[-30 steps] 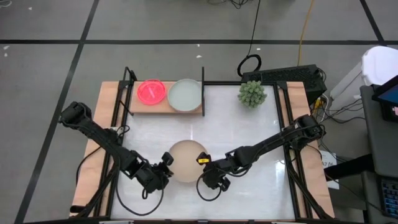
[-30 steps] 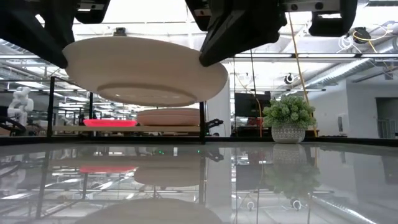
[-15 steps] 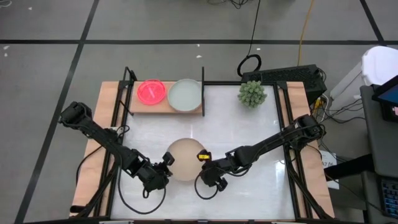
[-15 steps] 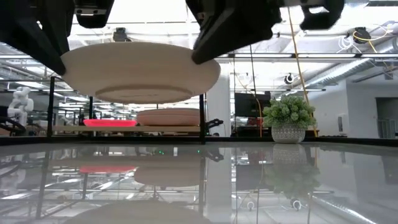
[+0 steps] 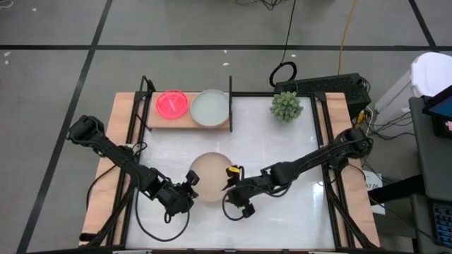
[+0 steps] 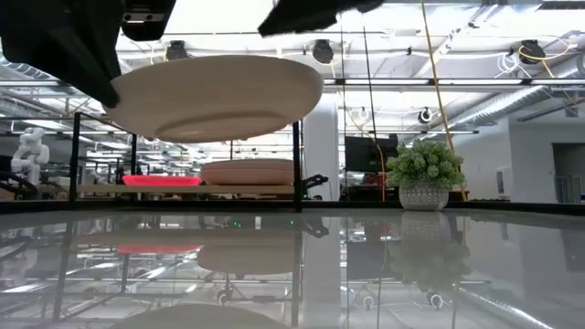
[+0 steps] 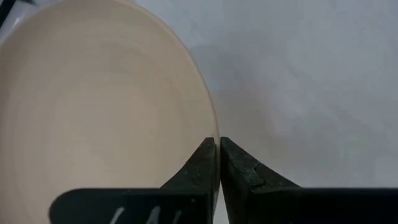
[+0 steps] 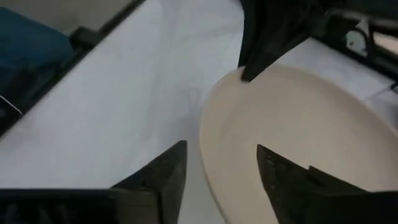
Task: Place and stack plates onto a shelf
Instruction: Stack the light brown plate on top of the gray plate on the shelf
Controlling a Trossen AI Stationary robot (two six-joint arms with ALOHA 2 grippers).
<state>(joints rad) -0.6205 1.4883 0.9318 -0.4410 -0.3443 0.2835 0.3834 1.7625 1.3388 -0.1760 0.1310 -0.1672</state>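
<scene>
Now the left gripper (image 7: 217,163) pinches the rim of the large matte beige round plate (image 5: 210,178), held clear above the table. The right gripper (image 8: 219,167) stands open, empty, beside the rim. Carrying on one edge, keep it level toward the light wooden shelf (image 5: 164,122).

My work surface is a glossy white tabletop (image 5: 282,141) on a wooden base, standing on grey floor (image 5: 56,85) crossed by dark lines. A potted plant (image 6: 423,175) sits at its far corner. Behind me, a white pillar (image 6: 322,151), ceiling pipes and bright overhead lights. A yellow cable (image 5: 346,35) trails across the floor.
</scene>
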